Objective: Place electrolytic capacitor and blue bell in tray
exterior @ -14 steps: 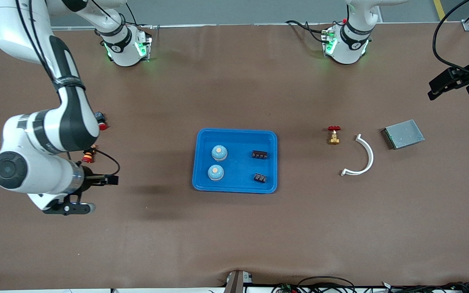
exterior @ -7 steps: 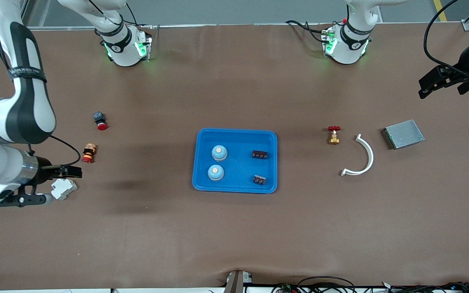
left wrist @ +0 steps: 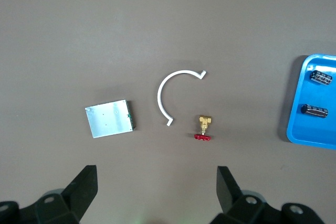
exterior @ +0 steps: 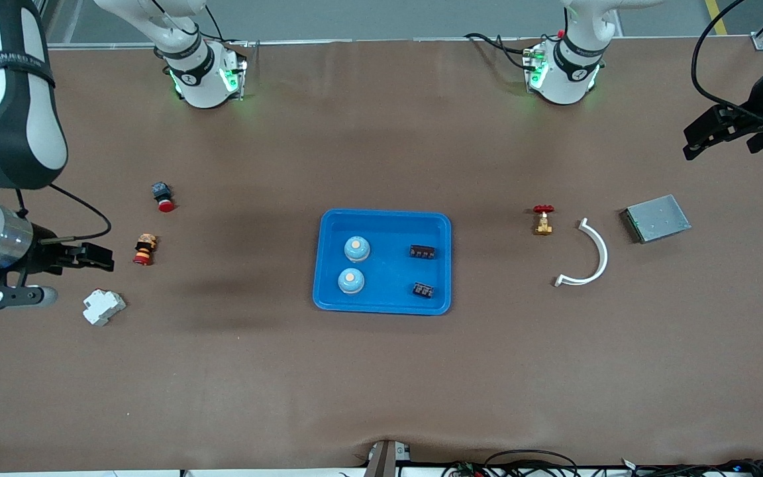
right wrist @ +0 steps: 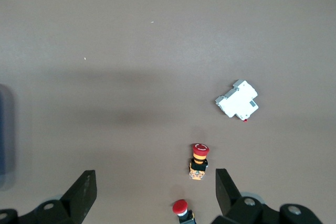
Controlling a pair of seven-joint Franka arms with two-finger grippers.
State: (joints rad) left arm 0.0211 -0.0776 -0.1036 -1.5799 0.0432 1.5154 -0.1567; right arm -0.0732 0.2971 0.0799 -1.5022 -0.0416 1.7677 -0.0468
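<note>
The bright-blue tray (exterior: pixel 328 291) lies mid-table and holds two blue bells (exterior: pixel 357 248) (exterior: pixel 351 281) and two black electrolytic capacitors (exterior: pixel 422 252) (exterior: pixel 423 291). The tray's edge (left wrist: pixel 294 129) and both capacitors (left wrist: pixel 320 76) (left wrist: pixel 314 110) show in the left wrist view. My left gripper (left wrist: pixel 156 188) is open and empty, high over the left arm's end of the table (exterior: pixel 719 136). My right gripper (right wrist: pixel 152 191) is open and empty, raised over the right arm's end (exterior: pixel 63 262), beside a button switch.
At the right arm's end lie a white breaker (exterior: pixel 104 307), an orange-and-red button switch (exterior: pixel 144 250) and a red-capped button (exterior: pixel 163 197). At the left arm's end lie a brass valve with red handle (exterior: pixel 542 220), a white curved piece (exterior: pixel 590 255) and a grey metal plate (exterior: pixel 657 218).
My right arm has drawn back further toward its own end, uncovering the white breaker. My left gripper shifted slightly at its end.
</note>
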